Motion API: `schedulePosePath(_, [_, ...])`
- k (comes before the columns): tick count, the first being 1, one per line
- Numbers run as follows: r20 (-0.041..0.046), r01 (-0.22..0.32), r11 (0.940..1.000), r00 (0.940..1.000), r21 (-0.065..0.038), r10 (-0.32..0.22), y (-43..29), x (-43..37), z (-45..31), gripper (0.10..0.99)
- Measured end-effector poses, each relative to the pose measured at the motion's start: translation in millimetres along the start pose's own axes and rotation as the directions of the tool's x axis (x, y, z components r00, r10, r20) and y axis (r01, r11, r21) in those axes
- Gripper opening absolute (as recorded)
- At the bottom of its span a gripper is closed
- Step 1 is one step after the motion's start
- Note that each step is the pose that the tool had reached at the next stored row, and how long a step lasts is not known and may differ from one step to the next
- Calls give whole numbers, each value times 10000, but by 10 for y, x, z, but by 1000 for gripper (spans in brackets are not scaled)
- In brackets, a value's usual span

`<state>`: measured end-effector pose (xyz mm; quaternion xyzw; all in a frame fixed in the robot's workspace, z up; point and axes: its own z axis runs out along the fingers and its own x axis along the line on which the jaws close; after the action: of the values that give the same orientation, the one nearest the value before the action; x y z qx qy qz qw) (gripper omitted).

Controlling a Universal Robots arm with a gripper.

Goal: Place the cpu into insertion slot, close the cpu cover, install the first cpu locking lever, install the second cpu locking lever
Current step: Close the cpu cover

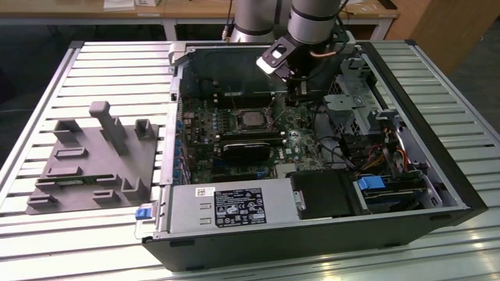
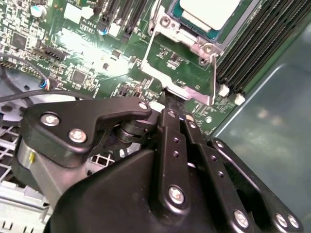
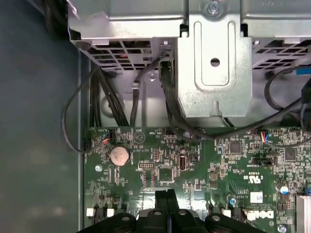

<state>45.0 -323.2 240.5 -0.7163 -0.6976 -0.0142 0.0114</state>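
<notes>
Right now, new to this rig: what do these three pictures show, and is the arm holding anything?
One robot arm with a gripper reaches into an open computer case lying on a slatted table. The exterior view comes from a camera off the arm; at the exterior view's left lies a grey moulded fixture. Both wrist views come from cameras on the arm, so the black links there are the gripper itself. In the second wrist view the cpu sits seated, with the cpu cover frame by it; whether the cover is open or down I cannot tell. The gripper is shut, tips beside that frame; whether it pinches anything I cannot tell.
</notes>
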Motion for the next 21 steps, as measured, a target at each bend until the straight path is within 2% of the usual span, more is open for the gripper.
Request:
schedulePosePath(1, [-3,0,10000,10000,28,0,0,0,2,106])
schedulePosePath(4, [9,-10,9996,10000,283,10,0,0,8,106])
schedulePosePath(5, [14,-11,9995,10000,324,11,0,0,7,106])
schedulePosePath(11, [10,-11,9995,10000,323,10,-13,0,9,106])
schedulePosePath(21, [3,-11,9995,10000,323,11,-228,-6,13,106])
